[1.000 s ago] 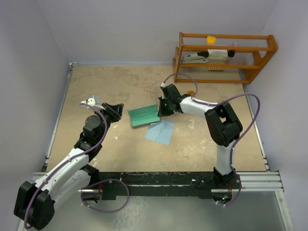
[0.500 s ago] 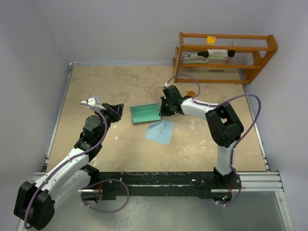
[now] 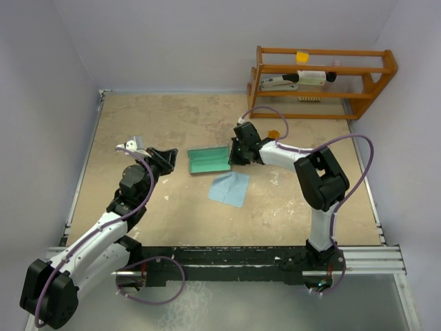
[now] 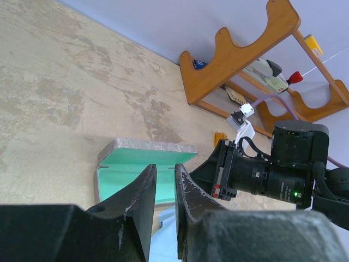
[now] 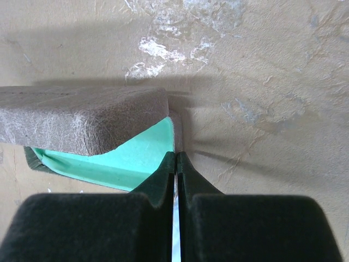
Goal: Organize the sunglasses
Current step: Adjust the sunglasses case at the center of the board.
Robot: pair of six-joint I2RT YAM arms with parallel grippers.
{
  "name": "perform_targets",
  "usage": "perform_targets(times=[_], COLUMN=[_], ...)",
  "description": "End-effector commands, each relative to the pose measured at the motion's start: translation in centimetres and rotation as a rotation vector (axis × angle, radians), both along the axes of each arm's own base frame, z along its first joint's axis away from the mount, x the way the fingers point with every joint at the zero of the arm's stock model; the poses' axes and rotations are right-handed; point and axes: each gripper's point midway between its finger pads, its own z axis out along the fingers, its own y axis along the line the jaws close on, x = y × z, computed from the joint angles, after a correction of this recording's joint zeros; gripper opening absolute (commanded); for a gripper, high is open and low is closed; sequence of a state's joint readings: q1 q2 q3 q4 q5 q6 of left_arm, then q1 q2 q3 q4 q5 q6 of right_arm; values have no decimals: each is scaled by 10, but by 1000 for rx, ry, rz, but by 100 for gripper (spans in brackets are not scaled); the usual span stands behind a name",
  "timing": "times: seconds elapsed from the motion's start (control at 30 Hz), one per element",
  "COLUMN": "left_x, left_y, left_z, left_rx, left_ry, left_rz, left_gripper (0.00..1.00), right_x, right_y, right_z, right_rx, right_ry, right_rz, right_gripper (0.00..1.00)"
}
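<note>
nearest you, the blue cloth point(image 3: 229, 188) lies on the counter point(image 3: 172, 124), just before the open grey case point(image 3: 209, 161). your left claw point(image 4: 164, 172), barely parted and empty, faces the case's left end. your right claw point(image 5: 175, 158), pinched closed, meets its right end. beyond it the sunglasses point(image 3: 274, 134) sit apart from the case, too small to tell their long axis. the wooden rack point(image 3: 320, 76) stands behind.

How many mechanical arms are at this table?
2. The left arm stretches from the near-left corner toward the green-lined case; the right arm bends in from the near right, reaching the case's right end. None seems hidden.
</note>
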State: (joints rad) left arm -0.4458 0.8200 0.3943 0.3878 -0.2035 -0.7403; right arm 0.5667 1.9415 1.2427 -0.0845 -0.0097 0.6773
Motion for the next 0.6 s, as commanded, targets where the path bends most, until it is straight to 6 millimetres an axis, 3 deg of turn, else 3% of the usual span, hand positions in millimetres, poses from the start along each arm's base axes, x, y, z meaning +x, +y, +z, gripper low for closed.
perform_targets(times=[0.0, 0.3, 0.57], left_x=[2, 3, 3], left_y=[-2, -4, -5], left_z=[13, 12, 12], left_rx=[-24, -24, -29], left_ry=[-45, -44, -44], left_rz=[-10, -14, -21], left_gripper=[17, 17, 17], right_x=[18, 24, 11], right_y=[3, 9, 7], right_z=[19, 15, 11], right_rx=[38, 52, 42], right_ry=[-70, -74, -67], right_rz=[-47, -45, -31], right_gripper=[0, 0, 0])
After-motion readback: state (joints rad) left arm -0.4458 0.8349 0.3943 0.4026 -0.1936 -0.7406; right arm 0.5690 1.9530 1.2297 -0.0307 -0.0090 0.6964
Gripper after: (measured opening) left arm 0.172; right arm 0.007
